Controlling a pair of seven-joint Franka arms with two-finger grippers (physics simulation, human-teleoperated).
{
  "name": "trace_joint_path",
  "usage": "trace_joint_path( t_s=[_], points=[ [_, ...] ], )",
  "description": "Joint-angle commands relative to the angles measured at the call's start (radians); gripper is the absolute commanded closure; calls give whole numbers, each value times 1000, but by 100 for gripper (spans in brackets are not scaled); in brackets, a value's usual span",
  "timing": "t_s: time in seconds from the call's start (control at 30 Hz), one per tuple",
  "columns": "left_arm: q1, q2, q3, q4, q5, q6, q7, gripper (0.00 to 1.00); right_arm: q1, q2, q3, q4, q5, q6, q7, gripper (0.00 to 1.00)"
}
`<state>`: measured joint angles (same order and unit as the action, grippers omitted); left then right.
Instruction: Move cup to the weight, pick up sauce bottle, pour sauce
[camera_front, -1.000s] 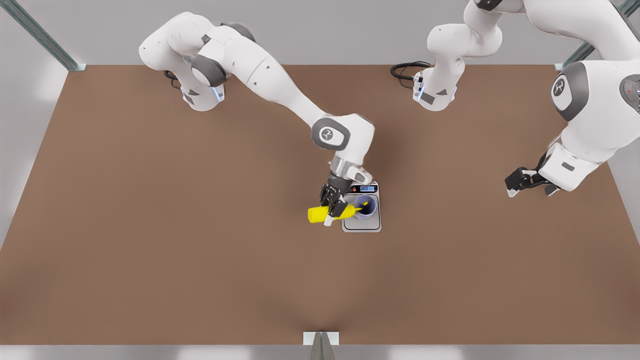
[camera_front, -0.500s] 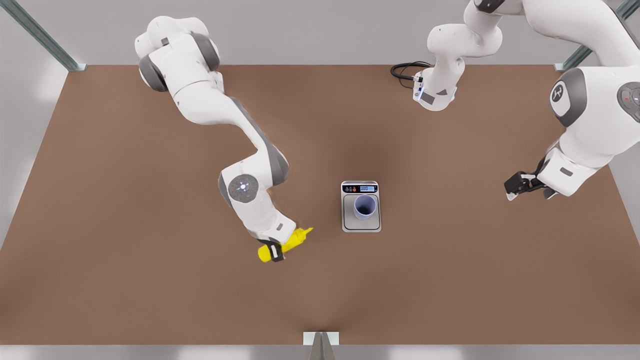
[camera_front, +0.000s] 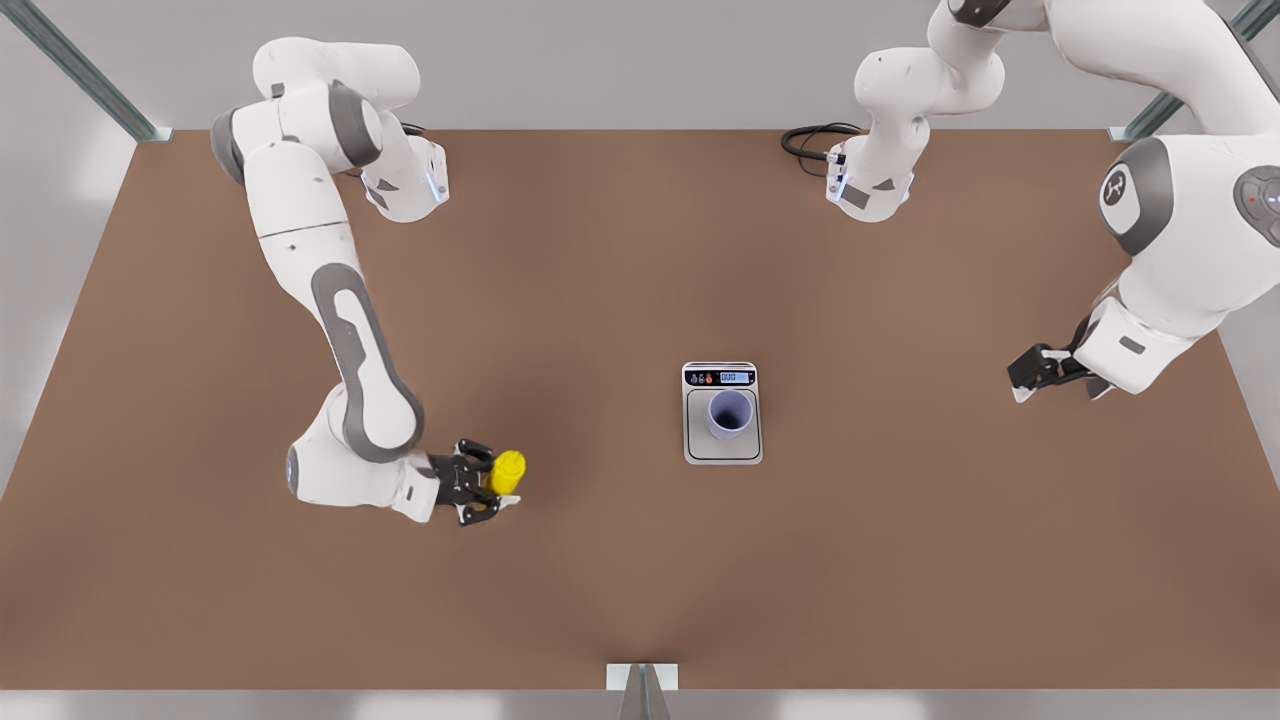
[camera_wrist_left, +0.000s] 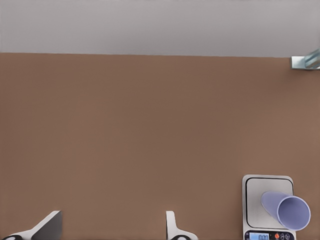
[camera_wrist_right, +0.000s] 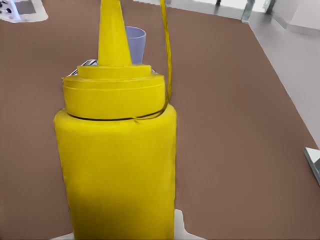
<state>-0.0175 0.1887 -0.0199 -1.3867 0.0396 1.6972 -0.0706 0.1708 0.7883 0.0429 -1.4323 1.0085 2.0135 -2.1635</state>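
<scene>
The lavender cup (camera_front: 729, 413) stands upright on the weight (camera_front: 722, 452), a silver scale near the table's middle. The cup (camera_wrist_left: 292, 211) and the weight (camera_wrist_left: 255, 200) also appear far off in the left wrist view. The yellow sauce bottle (camera_front: 507, 471) is upright, well toward the front view's left of the weight. My right gripper (camera_front: 498, 478) is shut on it, a fingertip (camera_wrist_right: 181, 225) against each side of the bottle (camera_wrist_right: 117, 165). A thin yellow strand (camera_wrist_right: 166, 55) curves from its nozzle. My left gripper (camera_front: 1050, 378) waits at the front view's right, open (camera_wrist_left: 110, 230) and holding nothing.
The brown table (camera_front: 640, 580) is bare around the weight and the bottle. Both arm bases (camera_front: 868, 190) sit at the far edge, with a black cable (camera_front: 812, 138) coiled beside the one on the front view's right. A metal bracket (camera_front: 642, 678) marks the near edge.
The right arm carried the sauce bottle from tilted over the cup to the front view's left and turned it upright. Cup and weight stayed put. The left arm barely moved.
</scene>
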Motion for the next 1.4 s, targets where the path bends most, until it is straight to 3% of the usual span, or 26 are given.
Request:
trace_joint_path(
  t_s=[0.0, 0.2, 0.3, 0.77, 0.9, 0.97, 1.37],
  points=[
    [-1, 0, 0, 0, 0, -1, -2, 0, -5, 2, 0, -3, 12, -15, -1, 45],
    [-1, 1, 0, 0, 0, 1, 0, 0, -56, 83, 3, -11, 216, -203, -185, 45],
    [-1, 1, 0, 0, 0, -1, 0, 0, -77, 117, 49, -11, 269, -226, -248, 45],
    [5, 11, 3, -2, -3, 10, 0, 0, -76, 212, 68, -8, 298, -226, -271, 44],
    [5, 15, 3, -2, -4, 10, 0, 0, -74, 213, 68, -8, 298, -226, -269, 40],
    [5, 17, 3, -2, -4, 10, 0, 0, -73, 213, 68, -8, 298, -225, -268, 33],
    [5, 20, 3, -2, -4, 10, 0, 0, -74, 213, 68, -13, 298, -228, -271, 31]
  ],
)
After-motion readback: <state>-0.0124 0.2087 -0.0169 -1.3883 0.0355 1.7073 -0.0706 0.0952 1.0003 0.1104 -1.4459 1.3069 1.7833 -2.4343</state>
